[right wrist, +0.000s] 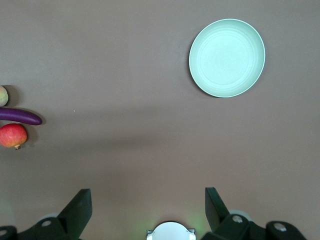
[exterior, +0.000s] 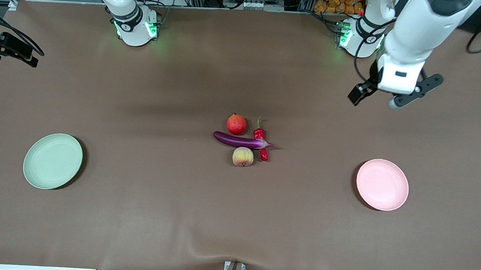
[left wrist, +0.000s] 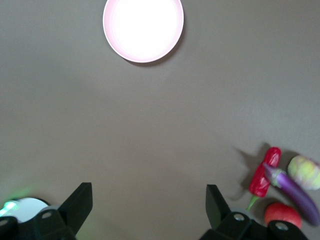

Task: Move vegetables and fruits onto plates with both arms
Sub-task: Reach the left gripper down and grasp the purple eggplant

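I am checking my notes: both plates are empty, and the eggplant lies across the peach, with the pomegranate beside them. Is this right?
Not quite. In the front view the eggplant lies across the chili pepper, not the peach, which sits beside it. Both plates, green and pink, are empty, and the pomegranate is beside them.

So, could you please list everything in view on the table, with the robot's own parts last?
eggplant: one, purple, mid-table, lying across the chili pepper.
chili pepper: one, red.
pomegranate: one, red, farther from the front camera than the eggplant.
peach: one, yellowish-pink, nearer than the eggplant.
green plate: one, right arm's end.
pink plate: one, left arm's end.
table: one, brown.
left gripper: open, over bare table.
right gripper: open, over bare table.
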